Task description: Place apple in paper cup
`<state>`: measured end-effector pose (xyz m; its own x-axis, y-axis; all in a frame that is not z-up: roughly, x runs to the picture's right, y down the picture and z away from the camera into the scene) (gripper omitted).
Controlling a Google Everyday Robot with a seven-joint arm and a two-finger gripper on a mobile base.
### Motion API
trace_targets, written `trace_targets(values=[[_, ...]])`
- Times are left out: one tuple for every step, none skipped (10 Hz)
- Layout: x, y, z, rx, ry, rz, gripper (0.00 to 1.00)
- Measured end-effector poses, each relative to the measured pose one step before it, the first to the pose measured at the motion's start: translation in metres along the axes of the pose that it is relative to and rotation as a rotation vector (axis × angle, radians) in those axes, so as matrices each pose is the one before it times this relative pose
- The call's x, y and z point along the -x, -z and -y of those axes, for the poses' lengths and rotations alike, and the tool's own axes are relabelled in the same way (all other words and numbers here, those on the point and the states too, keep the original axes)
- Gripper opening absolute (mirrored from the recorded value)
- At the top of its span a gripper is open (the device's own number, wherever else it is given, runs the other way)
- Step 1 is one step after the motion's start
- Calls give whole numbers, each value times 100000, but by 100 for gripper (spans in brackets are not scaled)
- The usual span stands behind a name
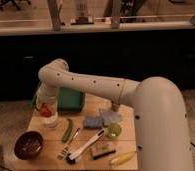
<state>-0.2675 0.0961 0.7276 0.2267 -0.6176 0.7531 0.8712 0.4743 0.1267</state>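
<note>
Pincer: my pincer hangs at the left rear of the bench, just over the paper cup, and it is opening to let go of the apple.
Apple: the apple is off the bench, at the tip of my pincer and at the cup's mouth, as my pincer lets go of it; it is close to the rim or touching it, I cannot tell which.
Paper cup: the paper cup is white and stands upright; I cannot see inside it to tell whether it is empty. The long green vegetable lies just beside it on the right, and the dark bowl sits nearer the front-left corner.
How the apple will handle: I judge it firm and smooth, light for my arm, and round enough to roll or squirt sideways if I squeeze off-centre. It should bruise rather than break.
Where to hold: across its widest part, one pad on each side, so it sits level and drops straight.
How the cup will handle: thin and light, I reckon, so it would tip or slide at a nudge. The apple is only a little narrower than the mouth.
Next move calls for: letting the apple settle into the cup, then drawing the open pincer away.
Risk: clipping the rim and knocking the cup toward the green box behind it.
</note>
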Motion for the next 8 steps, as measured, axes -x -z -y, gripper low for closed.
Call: trace_targets(values=[[-161, -97, -317, 334, -941, -304, 77], [-44, -125, -172, 273, -492, 9, 80], [-16, -87, -135, 248, -481, 18, 80], [-49, -112, -202, 273, -438, 89, 80], [-8, 13, -151, 224, -317, 47, 80], [3, 25, -57, 156, -64, 37, 80], [0, 24, -62, 194, 15, -30, 80], [-38, 172, -83, 169, 70, -352, 80]])
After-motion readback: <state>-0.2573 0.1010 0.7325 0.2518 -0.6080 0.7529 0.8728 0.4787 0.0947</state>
